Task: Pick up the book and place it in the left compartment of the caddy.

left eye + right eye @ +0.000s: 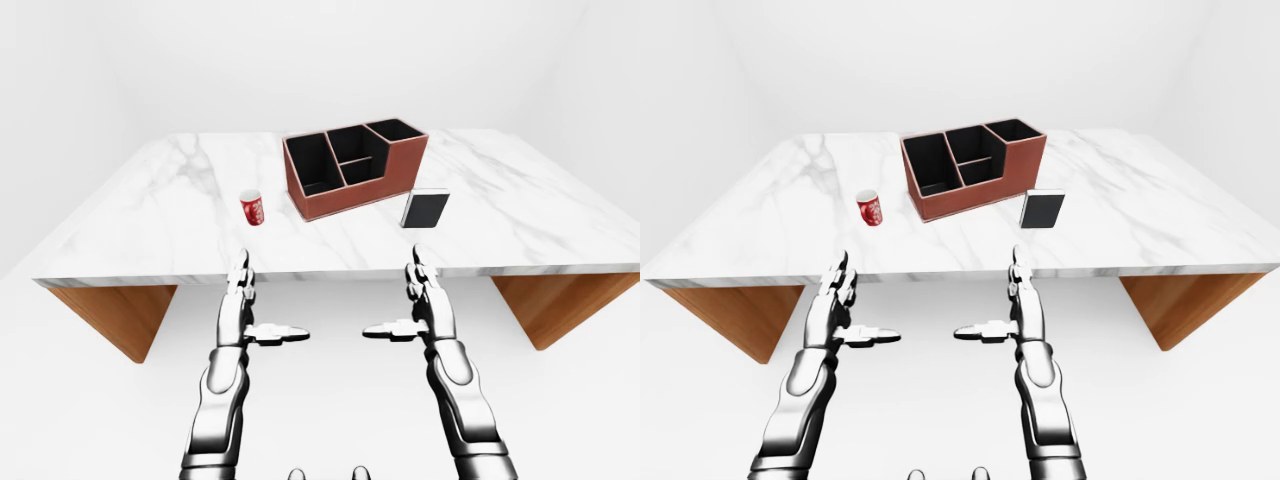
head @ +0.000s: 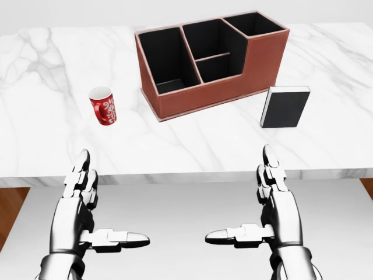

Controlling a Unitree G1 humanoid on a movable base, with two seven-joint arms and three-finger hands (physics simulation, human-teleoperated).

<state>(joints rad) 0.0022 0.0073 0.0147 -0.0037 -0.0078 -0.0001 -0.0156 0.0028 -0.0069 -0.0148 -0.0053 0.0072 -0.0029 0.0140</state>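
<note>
White fingers with black joints were extended on both hands, neither gripping anything. In the head view, the right hand [image 2: 265, 201] hovered below the near edge of the tabletop [image 2: 35, 134], palm turned inward, thumb pointing left, fingers spread and empty. The left hand [image 2: 87, 204] mirrored it at the same height, thumb pointing right, also open and empty. Both hands were well apart from every object on the tabletop.

The caddy [image 2: 213, 96], a brown box with black-lined compartments, stood on the white marble tabletop above and between the two hands, set at a slight angle. The book [image 2: 284, 107], black-covered with a white page edge along its top, stood upright just beside the caddy's lower right corner, above the right hand. It was outside the caddy; the left compartment held nothing visible. A red cup [image 2: 103, 105] with a white pattern stood to the caddy's left, tilted slightly, above the left hand.
</note>
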